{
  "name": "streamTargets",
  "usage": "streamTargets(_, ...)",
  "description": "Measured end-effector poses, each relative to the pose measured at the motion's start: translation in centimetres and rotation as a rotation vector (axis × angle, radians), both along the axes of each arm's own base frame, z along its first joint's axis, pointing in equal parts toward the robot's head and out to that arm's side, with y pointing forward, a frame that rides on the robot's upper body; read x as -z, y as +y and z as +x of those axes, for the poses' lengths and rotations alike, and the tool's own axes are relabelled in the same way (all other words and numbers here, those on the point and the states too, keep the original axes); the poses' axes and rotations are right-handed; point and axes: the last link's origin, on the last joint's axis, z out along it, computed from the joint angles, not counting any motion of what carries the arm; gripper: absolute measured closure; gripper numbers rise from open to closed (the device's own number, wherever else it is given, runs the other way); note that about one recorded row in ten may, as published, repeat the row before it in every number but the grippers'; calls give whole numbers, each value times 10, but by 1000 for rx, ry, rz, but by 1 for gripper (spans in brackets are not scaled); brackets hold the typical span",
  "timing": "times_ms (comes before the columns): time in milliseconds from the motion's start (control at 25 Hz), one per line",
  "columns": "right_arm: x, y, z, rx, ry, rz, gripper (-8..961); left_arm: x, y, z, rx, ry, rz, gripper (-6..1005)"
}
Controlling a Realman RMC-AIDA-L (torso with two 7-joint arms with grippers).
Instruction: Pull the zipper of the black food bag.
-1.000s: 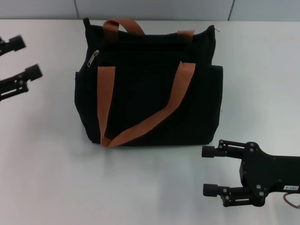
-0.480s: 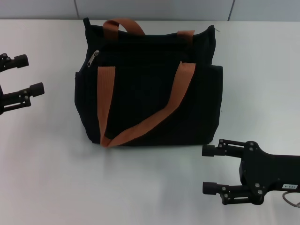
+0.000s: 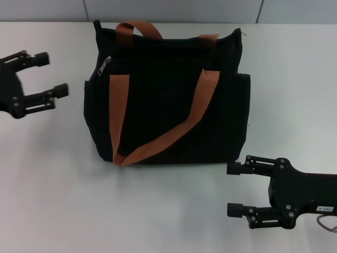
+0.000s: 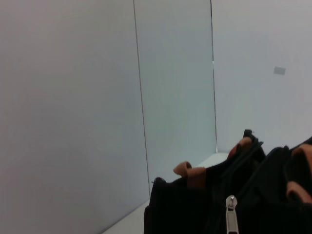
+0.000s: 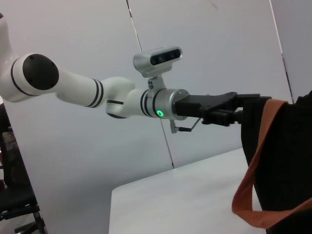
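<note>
The zipper sits at the upper left of the bag, its silver tab hanging at a slant on the zip line; the bag stands upright at the frame's upper middle on the white tabletop. The left claw hovers at the left edge, near the tab but apart from it, fingers spread. The right claw rests low at the lower right, also spread, clear of the bag.

Risks, as I judge them: the tab is small and lies flat on soft fabric, so the fingers could close on cloth or slip off it. With nothing bracing the bag, a pull along the zip could drag or tip it instead of opening it.
</note>
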Motion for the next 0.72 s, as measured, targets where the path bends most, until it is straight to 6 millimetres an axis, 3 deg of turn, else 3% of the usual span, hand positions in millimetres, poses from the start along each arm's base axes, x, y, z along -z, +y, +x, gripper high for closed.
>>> streamTargets(120,0,0,0,1,0,1,156,0,0,0,0,0,0,197)
streamTargets(160,0,0,0,1,0,2,156,16,17,9,13,32,10,197)
streamTargets(200,0,0,0,1,0,2,156,16,17,9,13,32,10,199)
streamTargets(240,0,1,0,2,-1,4,156,30,28,16,19,64,-12,202)
streamTargets(720,1,4,1,9,-16,15,156,60,49,35,46,110,-15,241)
